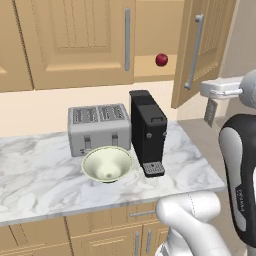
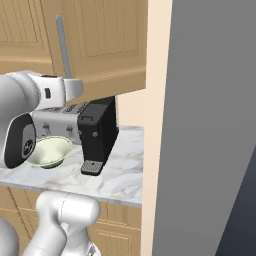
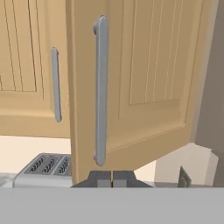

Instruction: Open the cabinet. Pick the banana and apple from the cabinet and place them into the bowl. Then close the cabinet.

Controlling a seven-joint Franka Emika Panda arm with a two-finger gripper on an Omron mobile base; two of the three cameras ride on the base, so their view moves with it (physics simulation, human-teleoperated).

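Observation:
The cabinet's right door (image 1: 202, 50) stands swung open, and its left door (image 1: 75, 40) is shut. The dark-red apple (image 1: 161, 60) rests on the shelf in the opening between them. The banana is hidden. On the counter in front of the toaster, the cream-green bowl (image 1: 107, 164) (image 2: 47, 150) holds nothing. My gripper (image 1: 210, 114) (image 3: 112, 178) hangs just right of and below the open door's lower edge, shut, with nothing between its fingers. In the hand view the open door's long silver handle (image 3: 100, 89) rises straight ahead, close to the fingertips.
A silver toaster (image 1: 99, 129) and a black coffee machine (image 1: 147, 132) stand on the marble counter (image 1: 40, 180) under the cabinet. A tall grey wall (image 2: 210, 125) borders the counter's right end. Low drawers (image 1: 100, 235) sit below the counter.

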